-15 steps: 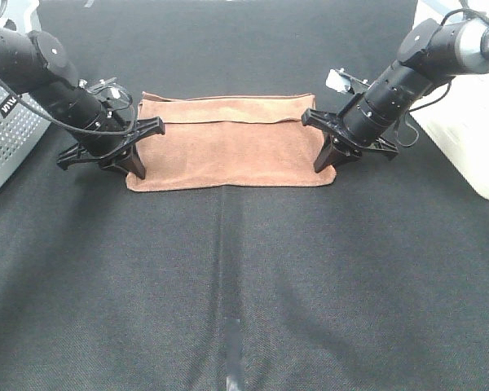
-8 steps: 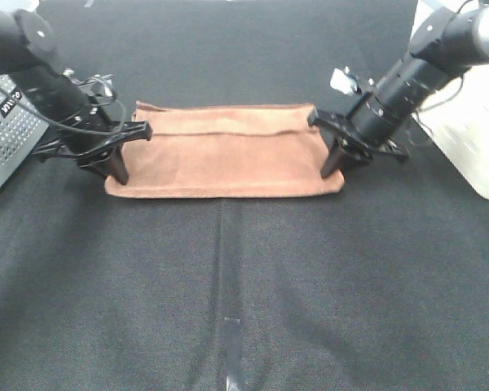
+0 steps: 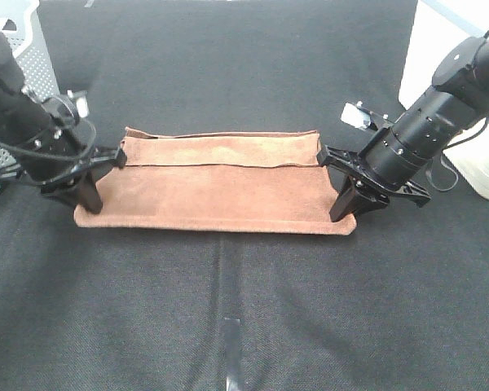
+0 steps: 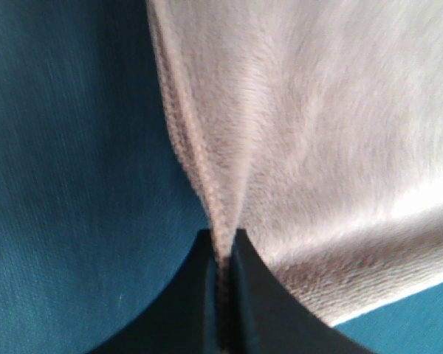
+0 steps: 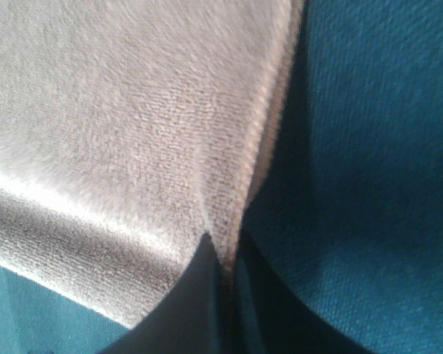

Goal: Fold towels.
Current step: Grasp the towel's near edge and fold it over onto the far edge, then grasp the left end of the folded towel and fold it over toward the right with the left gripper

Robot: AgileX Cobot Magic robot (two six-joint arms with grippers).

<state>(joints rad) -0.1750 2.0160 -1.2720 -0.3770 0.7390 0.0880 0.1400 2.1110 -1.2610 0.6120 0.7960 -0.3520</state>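
While both tools sit at the short ends of the cloth, I log them first. Item one, left gripper (image 3: pixel 88 198): jaws clenched on the near-left corner of the towel (image 3: pixel 220 183). My left wrist view shows the hem pulled into a ridge that runs straight into the closed tips. Item two, right gripper (image 3: pixel 346 204): likewise clamped on the near-right corner, with the same pinched ridge in its wrist view. Both arms tilt outward, so I judge the cloth to be under light tension across its length. Item three, the towel itself: brown terry, lying flat on the black counter (image 3: pixel 244 309) in the far half, about midway between the left and right edges. Its long axis runs parallel to the near edge and spans the whole gap between the two tools. A narrower layer lies along its far side, which I read as one fold already in place. The relation I note for the coming move is that each gripper holds its own end, neither arm is nearer than the other, and the free body of the towel lies inward and toward the far edge from both tips. A fold would therefore need the two arms to travel together. Item four, surroundings: a grey perforated bin (image 3: pixel 33 49) at the far-left corner, a white container (image 3: pixel 440 65) at the far-right corner, and a strip of pale tape (image 3: pixel 232 350) by the near edge.
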